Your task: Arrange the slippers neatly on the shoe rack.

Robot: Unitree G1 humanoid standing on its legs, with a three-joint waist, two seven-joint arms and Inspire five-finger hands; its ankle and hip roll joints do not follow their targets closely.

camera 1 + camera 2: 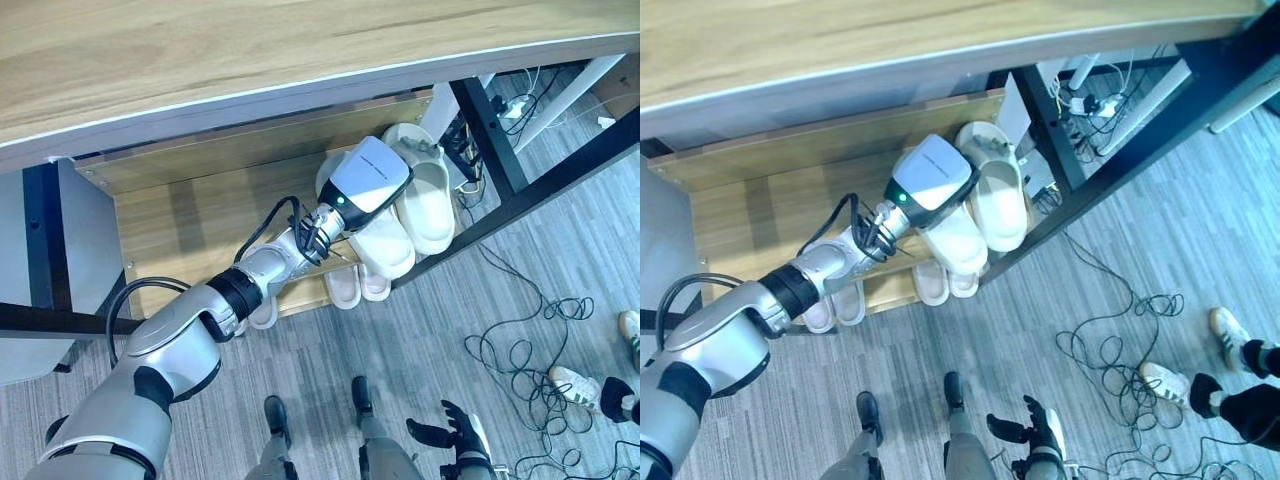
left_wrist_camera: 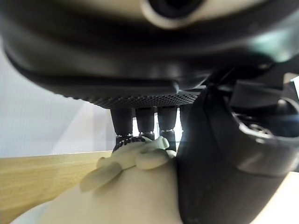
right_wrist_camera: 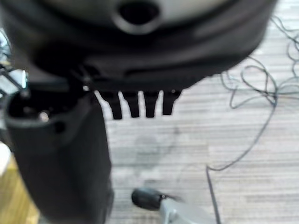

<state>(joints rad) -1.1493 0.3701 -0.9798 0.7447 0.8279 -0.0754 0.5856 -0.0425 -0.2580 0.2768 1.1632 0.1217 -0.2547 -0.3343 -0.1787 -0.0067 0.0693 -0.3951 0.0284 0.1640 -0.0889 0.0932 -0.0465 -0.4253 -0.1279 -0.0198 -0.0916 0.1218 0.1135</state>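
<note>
On the wooden shoe rack's upper shelf (image 1: 190, 220), my left hand (image 1: 365, 180) covers one end of a cream slipper (image 1: 385, 250) whose other end juts past the shelf's front edge. The left wrist view has the fingers (image 2: 145, 121) reaching over the slipper's (image 2: 126, 196) far rim and the thumb (image 2: 219, 163) against its side, so the hand is shut on it. A second cream slipper (image 1: 428, 200) lies right beside it. My right hand (image 1: 455, 435) hangs low over the carpet, its fingers (image 3: 140, 105) straight and holding nothing.
Pale slippers (image 1: 345, 288) and another pair (image 1: 835, 305) sit on the lower shelf. A wooden desk top (image 1: 250, 50) overhangs the rack, with a black frame leg (image 1: 490, 120) to its right. Cables (image 1: 520, 350) and a person's shoes (image 1: 575, 385) are on the carpet.
</note>
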